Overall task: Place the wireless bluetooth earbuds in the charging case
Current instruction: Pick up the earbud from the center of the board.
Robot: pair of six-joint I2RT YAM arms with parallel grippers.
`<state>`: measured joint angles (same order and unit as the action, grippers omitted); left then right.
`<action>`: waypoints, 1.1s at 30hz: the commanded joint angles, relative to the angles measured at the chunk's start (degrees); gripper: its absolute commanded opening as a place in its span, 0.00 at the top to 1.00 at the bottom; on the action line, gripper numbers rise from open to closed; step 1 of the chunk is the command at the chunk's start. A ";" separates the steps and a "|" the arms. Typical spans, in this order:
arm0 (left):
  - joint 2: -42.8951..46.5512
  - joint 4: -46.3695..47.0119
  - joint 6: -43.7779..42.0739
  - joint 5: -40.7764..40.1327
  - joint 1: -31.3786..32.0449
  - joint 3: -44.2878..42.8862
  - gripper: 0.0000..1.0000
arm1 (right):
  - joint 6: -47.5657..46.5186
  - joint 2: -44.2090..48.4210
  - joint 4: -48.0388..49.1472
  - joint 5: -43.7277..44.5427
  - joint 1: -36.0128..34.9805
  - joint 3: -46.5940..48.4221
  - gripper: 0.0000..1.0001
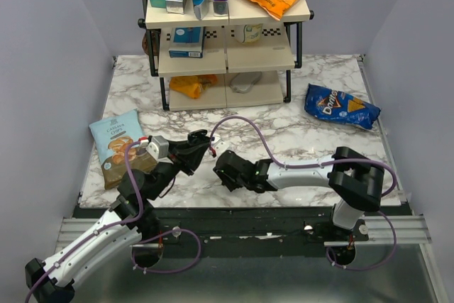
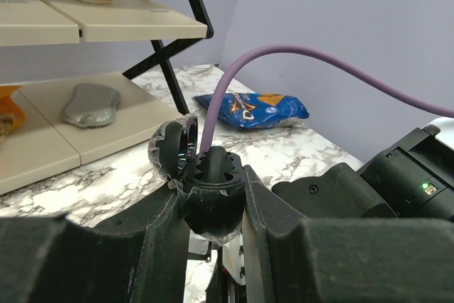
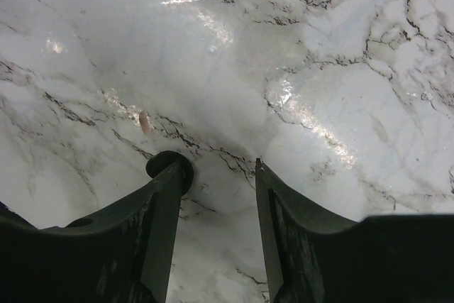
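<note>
2 arms meet low over the marble table point(image 1: 284, 133), and the step in hand looks like picking up an earbud to load it. The left gripper point(image 2: 213, 207) is clenched on the charging case point(image 2: 211, 189), whose body is pinched between both fingers with the lid point(image 2: 172, 150) hinged open and the wells facing up. The right gripper point(image 3: 216, 175) hangs just above the table, jaws about half apart and holding nothing. A small black rounded thing, probably an earbud point(image 3: 169, 166), lies at the tip of 1 finger, not in the gap between the 2. The next move likely calls for a small sideways shift to centre the jaws on it, then a gentle close.
</note>
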<state>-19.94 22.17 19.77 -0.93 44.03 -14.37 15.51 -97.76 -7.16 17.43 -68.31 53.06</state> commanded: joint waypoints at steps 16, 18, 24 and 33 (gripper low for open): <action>1.49 -1.34 0.18 -2.15 1.49 -1.27 1.00 | 5.67 -2.88 -1.19 -7.93 -2.35 -0.15 0.83; 1.49 -1.43 0.01 -2.23 1.58 -1.36 1.00 | 6.55 -3.32 -1.10 -8.20 -2.35 -0.15 0.91; 1.49 -1.70 -0.08 -2.41 1.67 -1.54 1.00 | 10.41 -2.19 -1.19 -6.80 -2.09 -1.46 0.99; 1.14 -1.52 -0.43 -2.67 1.76 -1.89 1.00 | 15.42 4.67 -0.49 -4.69 2.83 -6.30 0.99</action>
<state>-19.11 20.47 19.73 -2.39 45.52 -14.37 27.16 -95.68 -5.45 13.39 -67.33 49.67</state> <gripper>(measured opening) 0.373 0.012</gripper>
